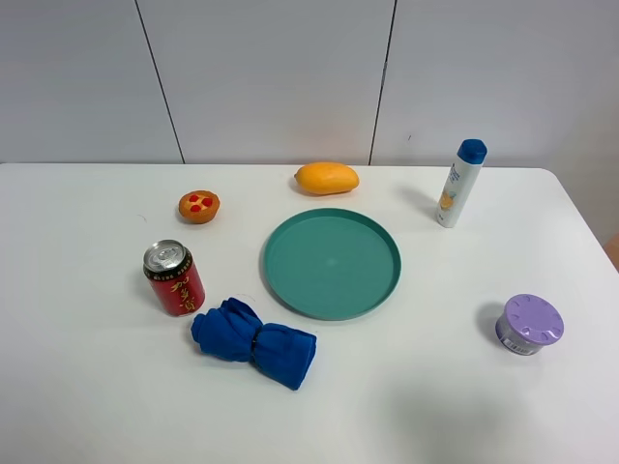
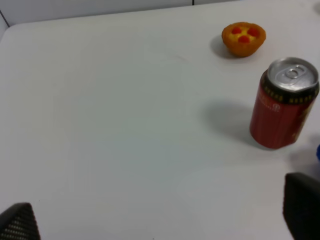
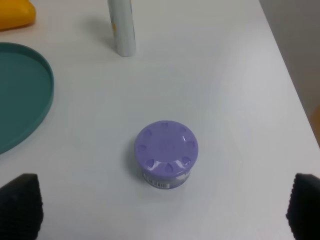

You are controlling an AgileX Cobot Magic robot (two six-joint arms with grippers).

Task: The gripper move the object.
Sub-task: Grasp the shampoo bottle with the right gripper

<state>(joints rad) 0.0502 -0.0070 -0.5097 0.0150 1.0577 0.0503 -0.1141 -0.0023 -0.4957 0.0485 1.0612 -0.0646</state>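
Left gripper (image 2: 160, 216): two black fingertips, seen only as tips at the edge of the left wrist view
Left fingertips (image 2: 18, 223): one matte black with a fine cross-hatched grip texture, the other a blurred dark block with a rounded corner, its surface too soft to read
Right gripper (image 3: 162, 207): two matching black fingertips, wedge-shaped
Right fingertips (image 3: 21, 206): both covered in rows of small raised dots, giving their edges a serrated outline

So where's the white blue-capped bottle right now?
In the exterior high view the bottle stands upright at the back right of the table, right of the mango and beyond the teal plate.
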